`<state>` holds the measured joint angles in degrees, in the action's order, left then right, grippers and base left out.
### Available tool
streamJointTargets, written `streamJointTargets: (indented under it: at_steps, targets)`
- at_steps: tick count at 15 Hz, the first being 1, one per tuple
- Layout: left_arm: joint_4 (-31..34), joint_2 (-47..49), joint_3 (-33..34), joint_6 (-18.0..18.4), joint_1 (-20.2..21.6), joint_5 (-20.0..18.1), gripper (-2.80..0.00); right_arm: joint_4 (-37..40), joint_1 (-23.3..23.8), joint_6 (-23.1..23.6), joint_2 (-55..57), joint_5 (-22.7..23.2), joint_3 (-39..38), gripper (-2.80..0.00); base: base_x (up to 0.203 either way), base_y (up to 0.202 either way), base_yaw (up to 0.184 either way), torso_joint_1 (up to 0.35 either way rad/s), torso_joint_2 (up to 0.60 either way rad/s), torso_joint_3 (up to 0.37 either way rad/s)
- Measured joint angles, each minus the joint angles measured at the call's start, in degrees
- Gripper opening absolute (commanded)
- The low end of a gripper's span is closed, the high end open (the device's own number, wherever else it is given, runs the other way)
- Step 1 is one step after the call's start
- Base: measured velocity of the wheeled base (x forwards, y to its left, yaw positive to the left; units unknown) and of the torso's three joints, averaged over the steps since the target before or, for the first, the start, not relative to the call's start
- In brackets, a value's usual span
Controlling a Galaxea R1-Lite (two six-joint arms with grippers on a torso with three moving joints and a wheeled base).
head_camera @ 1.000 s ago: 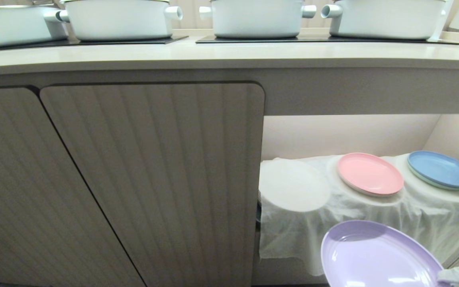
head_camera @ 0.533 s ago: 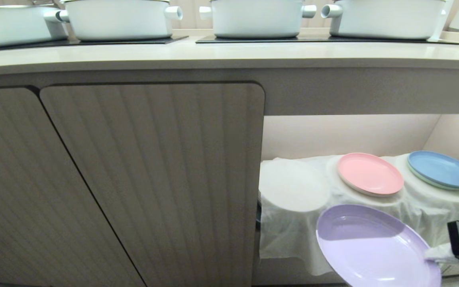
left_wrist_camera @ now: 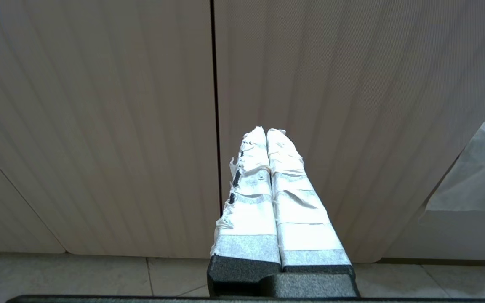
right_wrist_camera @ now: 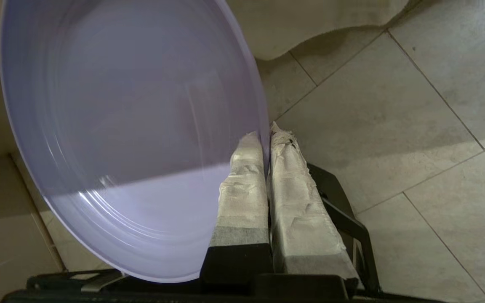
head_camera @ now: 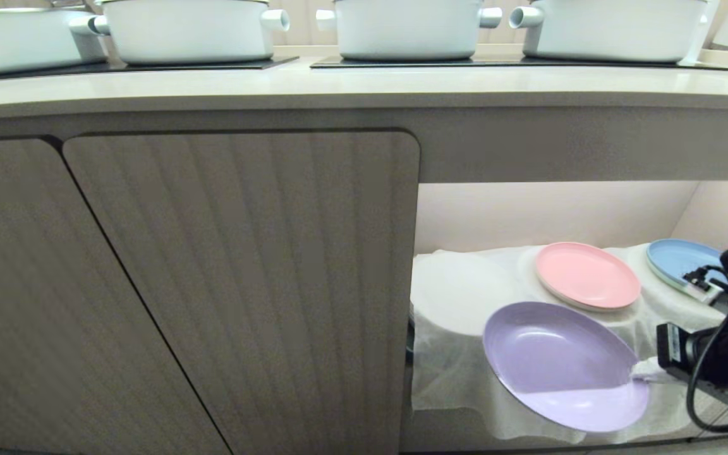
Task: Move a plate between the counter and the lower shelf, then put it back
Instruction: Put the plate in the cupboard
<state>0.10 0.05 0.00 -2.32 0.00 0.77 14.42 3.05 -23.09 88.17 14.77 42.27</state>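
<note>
The lilac plate [head_camera: 560, 363] hangs tilted in front of the lower shelf [head_camera: 465, 291], below its cloth-draped mounds. My right gripper [head_camera: 641, 374] is shut on the plate's right rim, coming in from the right. In the right wrist view the plate [right_wrist_camera: 129, 126] fills the left half of the frame and its rim sits pinched between the taped fingers [right_wrist_camera: 242, 185] of the right gripper [right_wrist_camera: 266, 134]. The counter [head_camera: 364, 85] runs across the top. My left gripper [left_wrist_camera: 266, 131] is shut on nothing, facing the cabinet doors, and is outside the head view.
A pink plate [head_camera: 586, 275] and a blue plate [head_camera: 680, 260] sit on the middle and right mounds; the left mound [head_camera: 462, 292] is bare. Several white pots [head_camera: 405, 28] stand on the counter's black hobs. A ribbed cabinet door [head_camera: 244, 284] borders the shelf's left. Tiled floor [right_wrist_camera: 394, 126] lies below.
My right arm has sunk slightly and moved left into view, carrying the lilac plate toward the shelf's front. The arm now covers part of the blue plate.
</note>
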Motion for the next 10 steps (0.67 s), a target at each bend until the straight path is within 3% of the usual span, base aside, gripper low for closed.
streamJointTargets:
  at_steps: [10]
  targets:
    - [0.0,0.0,0.0,0.0,0.0,0.0,-2.80,-2.5,-1.5,-4.8,13.3,-2.6,10.5,-2.80,0.000,0.000,0.000,0.000,0.00,0.000]
